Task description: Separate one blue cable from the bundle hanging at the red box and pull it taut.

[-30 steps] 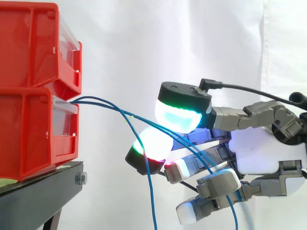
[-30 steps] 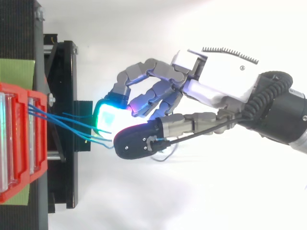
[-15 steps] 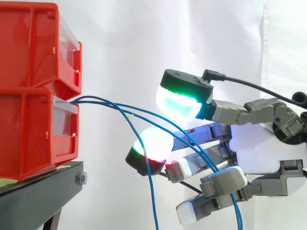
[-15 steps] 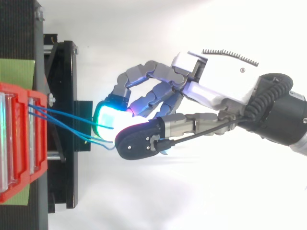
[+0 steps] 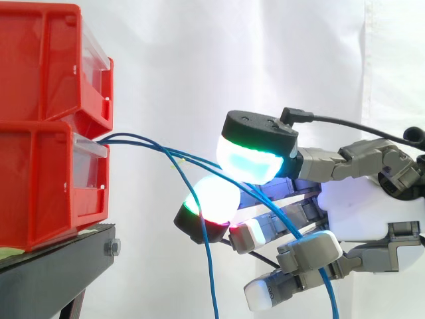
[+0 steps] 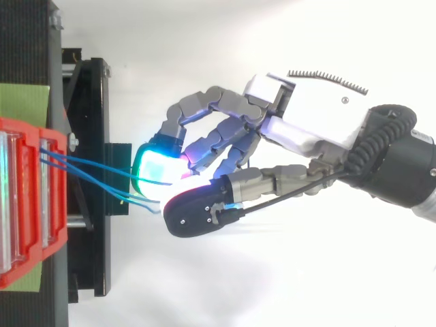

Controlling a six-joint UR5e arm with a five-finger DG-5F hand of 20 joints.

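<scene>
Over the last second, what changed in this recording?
The hand's thumb lifted away from the cables half a second ago and has come back down over them, nearer the lower fingers, shifting sideways in the top view. Palm and bins stayed as they were; the cables' run shifted.

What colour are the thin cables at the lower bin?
Blue; the thin cables show best in side view.

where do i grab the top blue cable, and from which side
Probably its free stretch between the lower red bin and the hand, where the top blue cable stands apart from the other cables. Come from the right, closing from above and below: it runs near horizontal.
</scene>
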